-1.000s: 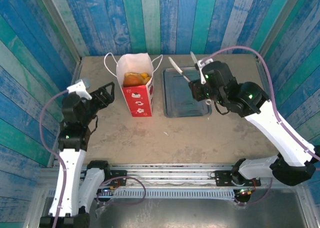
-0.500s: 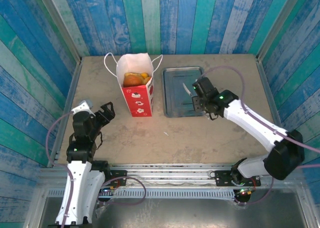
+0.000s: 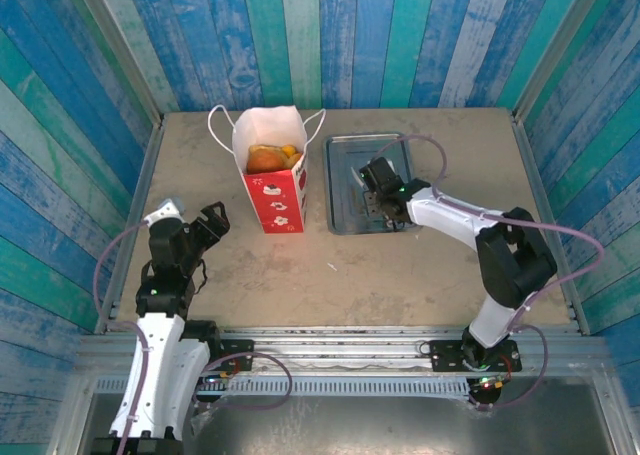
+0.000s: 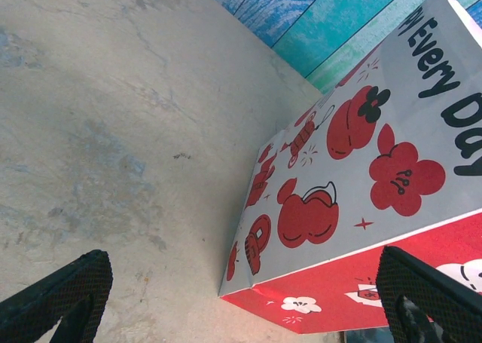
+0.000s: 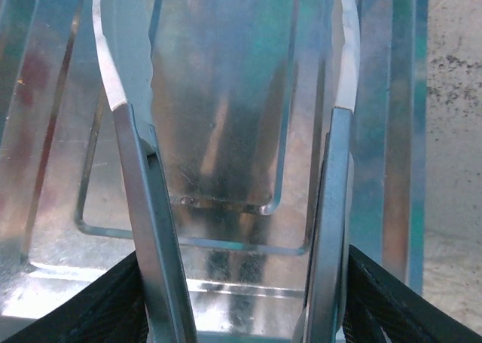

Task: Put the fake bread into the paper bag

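The paper bag [image 3: 270,190] stands upright left of centre, white above and red below. Golden-brown fake bread [image 3: 272,157] lies inside its open top. My left gripper [image 3: 215,220] is open just left of the bag's foot. In the left wrist view the bag [image 4: 361,154] fills the right side, between the black fingers [image 4: 60,294]. My right gripper [image 3: 372,180] is low over the grey metal tray [image 3: 345,210], part open, holding the thin metal tongs [image 5: 147,200]. The two tong arms stay spread, with no bread between them.
The tray's shiny floor [image 5: 218,94] lies right under the tong tips. Bare tabletop [image 3: 330,265] stretches in front of the bag and tray. Blue and green plank walls [image 3: 330,35] close in the back and both sides.
My right arm has swung down, bringing the tongs from high above the tray to low over it. The left arm dropped back towards its base, then held still.
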`<action>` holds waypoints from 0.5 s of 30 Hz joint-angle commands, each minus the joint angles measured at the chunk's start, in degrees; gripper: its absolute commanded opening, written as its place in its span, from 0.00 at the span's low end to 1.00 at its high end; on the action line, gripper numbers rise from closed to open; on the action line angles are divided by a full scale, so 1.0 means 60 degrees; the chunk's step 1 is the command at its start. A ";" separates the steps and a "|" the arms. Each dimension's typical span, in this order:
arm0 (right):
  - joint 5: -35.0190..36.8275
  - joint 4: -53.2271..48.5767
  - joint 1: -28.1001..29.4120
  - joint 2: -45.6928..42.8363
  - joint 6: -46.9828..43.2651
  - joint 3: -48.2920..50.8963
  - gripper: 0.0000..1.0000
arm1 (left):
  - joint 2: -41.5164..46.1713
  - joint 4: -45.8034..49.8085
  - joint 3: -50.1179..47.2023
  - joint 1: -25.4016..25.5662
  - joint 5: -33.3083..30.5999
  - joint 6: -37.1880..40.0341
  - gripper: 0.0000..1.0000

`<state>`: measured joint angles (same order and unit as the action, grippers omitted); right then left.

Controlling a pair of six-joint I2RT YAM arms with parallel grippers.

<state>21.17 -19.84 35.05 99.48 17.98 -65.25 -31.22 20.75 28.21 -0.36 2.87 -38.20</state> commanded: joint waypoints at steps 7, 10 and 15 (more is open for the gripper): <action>-0.0267 -0.0258 -0.0043 0.0789 0.0719 0.0117 0.65 | -0.0154 -0.0324 0.0280 0.0016 -0.0116 0.0062 0.94; -0.0438 -0.0311 -0.0044 0.0806 0.0729 0.0294 0.65 | -0.0172 -0.0288 0.0361 0.0016 -0.0098 0.0102 0.94; -0.0467 -0.0501 -0.0048 0.0680 0.0673 0.0429 0.73 | -0.0034 -0.0338 0.0440 0.0016 -0.0203 0.0054 0.94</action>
<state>18.13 -21.39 35.05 104.12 21.17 -63.31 -32.16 20.14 29.06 -0.36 2.59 -38.15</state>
